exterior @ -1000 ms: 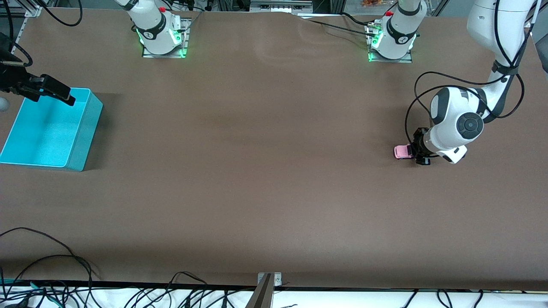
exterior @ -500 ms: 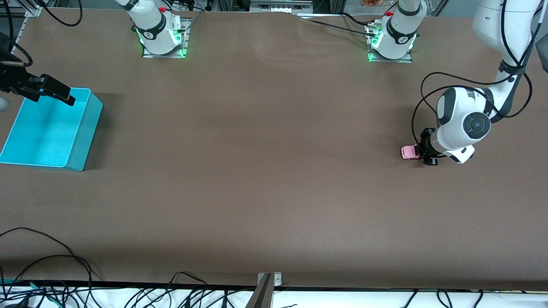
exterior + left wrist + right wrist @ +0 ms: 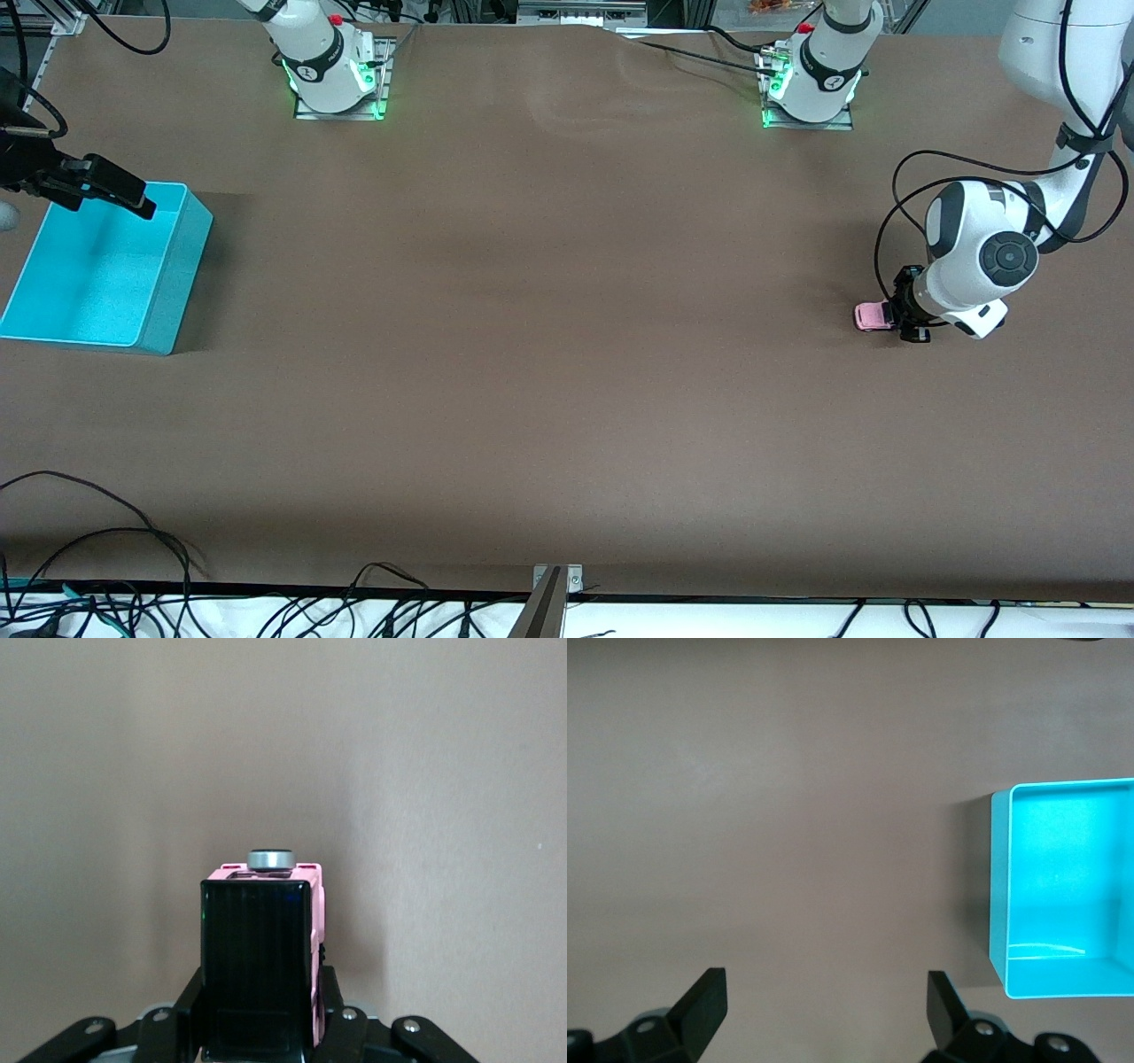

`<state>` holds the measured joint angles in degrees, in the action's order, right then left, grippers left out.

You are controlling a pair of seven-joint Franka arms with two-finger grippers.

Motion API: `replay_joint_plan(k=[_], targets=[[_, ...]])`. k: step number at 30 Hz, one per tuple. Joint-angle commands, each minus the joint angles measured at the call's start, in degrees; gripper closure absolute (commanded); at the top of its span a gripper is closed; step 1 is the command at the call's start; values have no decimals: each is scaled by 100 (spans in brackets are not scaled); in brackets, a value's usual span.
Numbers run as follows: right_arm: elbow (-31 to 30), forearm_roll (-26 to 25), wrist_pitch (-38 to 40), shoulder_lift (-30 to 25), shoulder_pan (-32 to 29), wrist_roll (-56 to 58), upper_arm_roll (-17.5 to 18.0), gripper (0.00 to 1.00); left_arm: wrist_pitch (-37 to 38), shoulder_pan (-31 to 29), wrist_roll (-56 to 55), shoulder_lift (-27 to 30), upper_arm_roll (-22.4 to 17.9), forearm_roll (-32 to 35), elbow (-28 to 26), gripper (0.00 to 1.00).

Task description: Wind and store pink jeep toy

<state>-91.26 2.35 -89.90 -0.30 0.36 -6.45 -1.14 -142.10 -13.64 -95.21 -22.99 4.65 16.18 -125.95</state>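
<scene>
The pink jeep toy sits on the brown table at the left arm's end, light pink with a black roof. My left gripper is shut on its rear end, low at the table. In the left wrist view the jeep fills the space between the fingers, its black roof and a grey spare wheel showing. The turquoise bin stands at the right arm's end and looks empty. My right gripper hangs open over the bin's rim; the right wrist view shows its fingertips spread wide, with the bin to one side.
The two arm bases stand with green lights along the table edge farthest from the front camera. Loose black cables lie along the nearest edge. A metal bracket sits at the middle of that edge.
My left gripper has dragged the jeep along the table toward the left arm's end, away from the bin. The right arm has not moved.
</scene>
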Motion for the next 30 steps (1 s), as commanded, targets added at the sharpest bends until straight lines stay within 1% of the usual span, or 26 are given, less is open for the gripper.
replay_joint_plan(k=[1,6,15,26,30], targets=[[91,107,7,39,-10,12,-9,0,-441,-420,-94,-830,194,482,308,88],[100,107,-1,39,-10,12,-18,0,-441,-482,-85,-918,185,517,414,91],[91,107,7,39,-10,12,-9,0,-450,-903,485,-901,203,517,493,91],[91,107,7,39,-10,12,-9,0,-450,-1264,987,-883,203,517,519,92],[91,107,7,39,-10,12,-9,0,-450,-1369,1127,-883,212,517,616,92]])
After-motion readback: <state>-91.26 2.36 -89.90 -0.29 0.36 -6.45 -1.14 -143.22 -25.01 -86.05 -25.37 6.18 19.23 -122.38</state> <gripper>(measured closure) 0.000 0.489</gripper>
